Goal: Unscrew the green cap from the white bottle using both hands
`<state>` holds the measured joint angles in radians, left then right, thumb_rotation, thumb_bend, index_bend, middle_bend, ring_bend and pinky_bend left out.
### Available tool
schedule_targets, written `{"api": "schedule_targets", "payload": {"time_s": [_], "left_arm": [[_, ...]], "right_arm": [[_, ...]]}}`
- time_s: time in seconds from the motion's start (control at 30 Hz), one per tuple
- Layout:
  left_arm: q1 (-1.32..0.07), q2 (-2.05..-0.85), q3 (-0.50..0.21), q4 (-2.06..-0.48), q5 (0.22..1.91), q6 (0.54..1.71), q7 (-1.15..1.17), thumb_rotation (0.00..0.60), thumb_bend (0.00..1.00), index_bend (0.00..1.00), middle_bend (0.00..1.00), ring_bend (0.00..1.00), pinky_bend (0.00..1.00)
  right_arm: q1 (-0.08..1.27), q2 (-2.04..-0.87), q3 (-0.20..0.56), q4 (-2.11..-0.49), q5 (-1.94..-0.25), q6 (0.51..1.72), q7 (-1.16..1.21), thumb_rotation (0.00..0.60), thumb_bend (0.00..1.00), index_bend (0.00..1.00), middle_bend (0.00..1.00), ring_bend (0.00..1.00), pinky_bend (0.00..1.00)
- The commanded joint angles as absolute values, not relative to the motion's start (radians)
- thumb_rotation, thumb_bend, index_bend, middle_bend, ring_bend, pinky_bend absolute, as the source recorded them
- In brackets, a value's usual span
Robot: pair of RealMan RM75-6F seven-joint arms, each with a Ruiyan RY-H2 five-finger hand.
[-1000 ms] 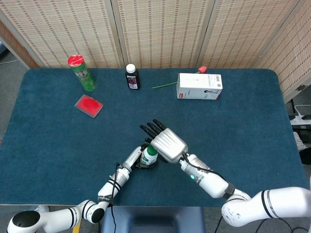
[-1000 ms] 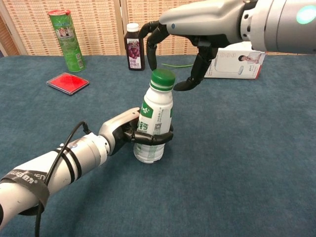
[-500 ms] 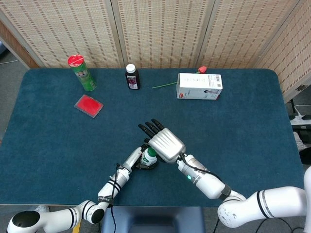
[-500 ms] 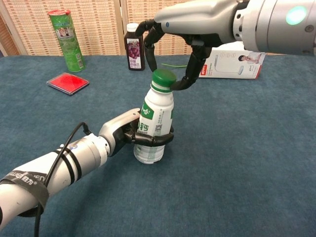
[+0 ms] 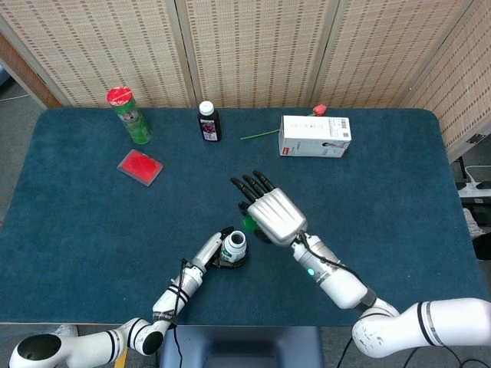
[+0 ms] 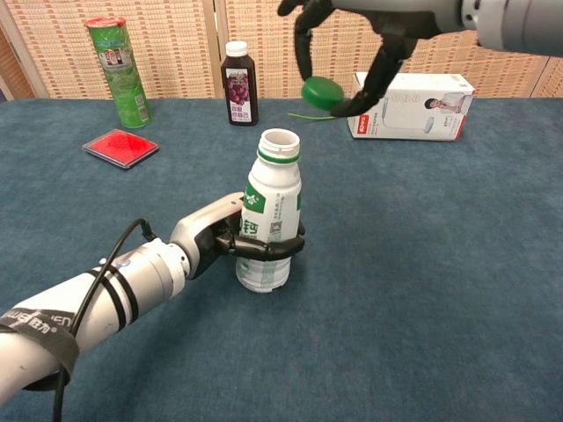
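- Your left hand (image 6: 230, 239) has its fingers (image 6: 264, 251) clamped around the lower body of the white bottle (image 6: 268, 220), which stands upright on the blue table (image 6: 422, 290) near the front edge, its mouth open and bare.
- Keep that grip steady and the bottle vertical; with nothing on top, any tilt could spill whatever is inside, though the contents cannot be seen from here.
- Just right of and above the bottle, your right hand (image 6: 352, 44) pinches the green cap (image 6: 321, 91) between thumb and fingertips, the other fingers stretched out. The cap is clear of the neck, so the unscrewing itself looks done.
- In the head view the cap (image 5: 247, 224) shows only as a small green patch under the right hand (image 5: 275, 215), so judge your hold from the chest view.
- Carry the cap sideways to bare cloth on the right and set it down low before you let the fingers part; a pinch this light could let it drop and roll.
- Well behind, from left to right, stand a green can (image 5: 129, 115), a red flat box (image 5: 140, 167), a dark juice bottle (image 5: 208, 121) and a white carton (image 5: 314, 136); none is in your path.
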<state>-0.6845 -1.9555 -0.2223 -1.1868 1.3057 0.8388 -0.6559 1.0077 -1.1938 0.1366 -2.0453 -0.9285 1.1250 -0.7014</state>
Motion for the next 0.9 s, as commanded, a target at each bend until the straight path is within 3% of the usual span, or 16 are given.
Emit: {"api": "schedule_targets", "payload": {"time_s": [0.03,0.3,0.5,0.6,0.67,0.77,0.9], "left_arm": [[-0.672,-1.948,-0.212,-1.191,1.338,0.863,-0.712,0.600,0.82,0.70,0.71,0.27,0.00],[-0.642,-1.965,-0.210,-1.116,1.356,0.928,-0.789,0.600,0.78,0.69,0.63,0.21,0.00],[-0.638,-1.980,-0.198,-1.084,1.376,0.949,-0.811,0.600,0.73,0.64,0.52,0.15,0.00],[-0.642,-1.979,-0.189,-1.081,1.390,0.951,-0.813,0.600,0.68,0.52,0.45,0.12,0.00],[-0.643,-1.985,-0.187,-1.077,1.395,0.958,-0.813,0.600,0.63,0.39,0.39,0.08,0.00],[-0.642,-1.994,-0.186,-1.080,1.402,0.970,-0.829,0.600,0.55,0.14,0.25,0.01,0.00],[-0.637,-2.002,-0.185,-1.096,1.410,0.991,-0.850,0.600,0.50,0.00,0.07,0.00,0.00]], "right_arm": [[0.966,-1.140,0.090,-2.016,-0.939,1.122,-0.700,0.600,0.18,0.55,0.00,0.00,0.00],[0.860,-1.021,-0.002,-1.986,-1.037,1.102,-0.627,0.600,0.18,0.54,0.00,0.00,0.00],[0.814,-1.005,-0.039,-1.947,-1.107,1.056,-0.571,0.600,0.18,0.49,0.00,0.00,0.00],[0.807,-1.007,-0.041,-1.934,-1.107,1.026,-0.556,0.600,0.18,0.36,0.00,0.00,0.00],[0.810,-1.014,-0.035,-1.922,-1.096,1.003,-0.554,0.600,0.18,0.27,0.00,0.00,0.00],[0.814,-1.040,-0.024,-1.903,-1.086,0.983,-0.555,0.600,0.18,0.24,0.00,0.00,0.00],[0.819,-1.081,-0.013,-1.877,-1.078,0.965,-0.564,0.600,0.18,0.25,0.00,0.00,0.00]]}}
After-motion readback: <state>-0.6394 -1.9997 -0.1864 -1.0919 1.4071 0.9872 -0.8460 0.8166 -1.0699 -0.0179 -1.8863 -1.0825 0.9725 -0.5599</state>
